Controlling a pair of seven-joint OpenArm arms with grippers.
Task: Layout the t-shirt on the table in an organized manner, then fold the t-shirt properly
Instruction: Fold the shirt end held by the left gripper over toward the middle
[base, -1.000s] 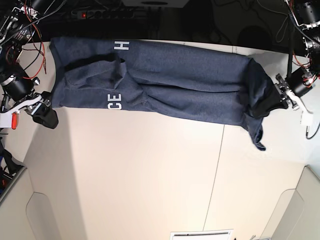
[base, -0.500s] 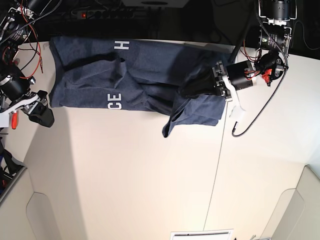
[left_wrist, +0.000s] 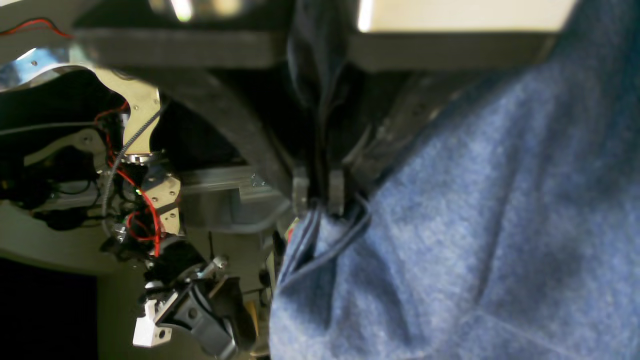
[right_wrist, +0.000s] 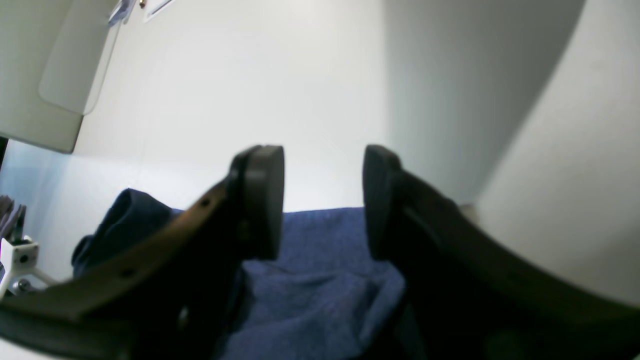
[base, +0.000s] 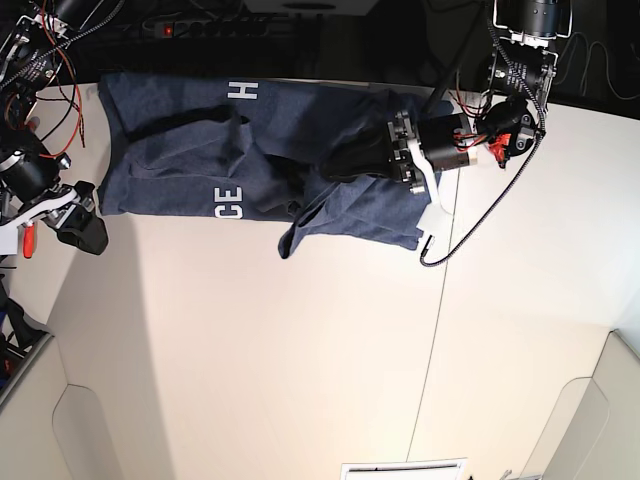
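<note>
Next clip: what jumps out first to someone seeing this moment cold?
The dark blue t-shirt sprawled along the table's far edge, one end doubled over itself. The left gripper is clamped on that folded end mid-shirt, while the right gripper waits open at the opposite end.

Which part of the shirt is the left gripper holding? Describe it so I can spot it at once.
Start at the off-white table and find the t-shirt along its far edge. On the side away from the white lettering, the left gripper is shut on a bunched end of the cloth, carried over the body. Only that end is lifted and doubled over.
</note>
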